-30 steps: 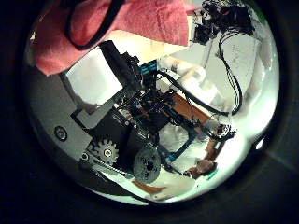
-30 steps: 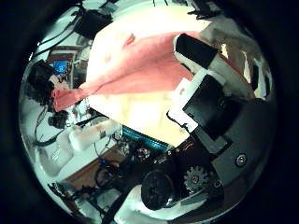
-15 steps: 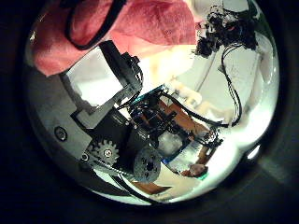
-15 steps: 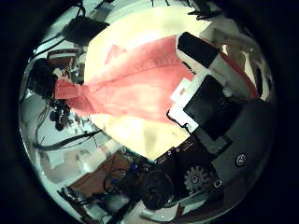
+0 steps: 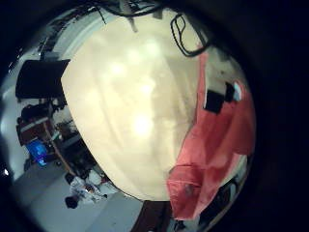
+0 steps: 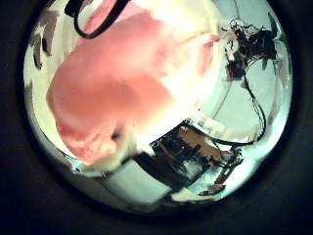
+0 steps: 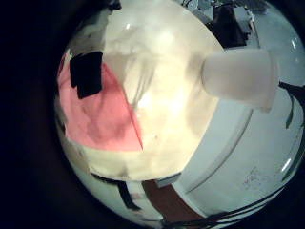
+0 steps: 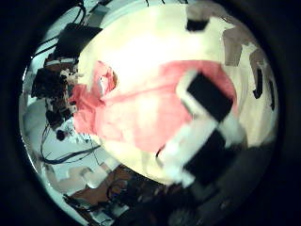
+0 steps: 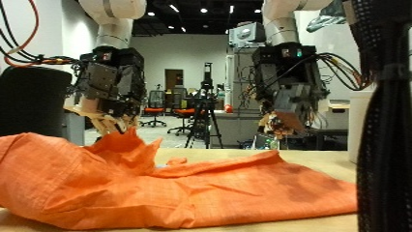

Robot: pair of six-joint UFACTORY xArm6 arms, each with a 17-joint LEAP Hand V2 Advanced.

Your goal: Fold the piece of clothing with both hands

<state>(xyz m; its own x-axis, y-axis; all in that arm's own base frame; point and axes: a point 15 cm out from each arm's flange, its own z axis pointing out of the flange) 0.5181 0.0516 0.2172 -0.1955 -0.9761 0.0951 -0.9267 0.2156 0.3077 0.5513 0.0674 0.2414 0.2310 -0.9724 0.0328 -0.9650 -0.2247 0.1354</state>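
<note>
Orange garment (image 9: 181, 188) lies spread on the counter (image 5: 126, 106) below both arms. Left robot hand (image 9: 109, 92) pinches a raised peak of the cloth in curled fingers. Right robot hand (image 9: 286, 97) hovers above the garment's far edge; whether it's pinching, I cannot tell.

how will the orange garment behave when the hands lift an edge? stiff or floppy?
Probably floppy: the orange garment lies rumpled on the table, peaking where the left hand pinches it. Likely light, since that peak holds up. It may sag and drag rather than slide flat.
</note>
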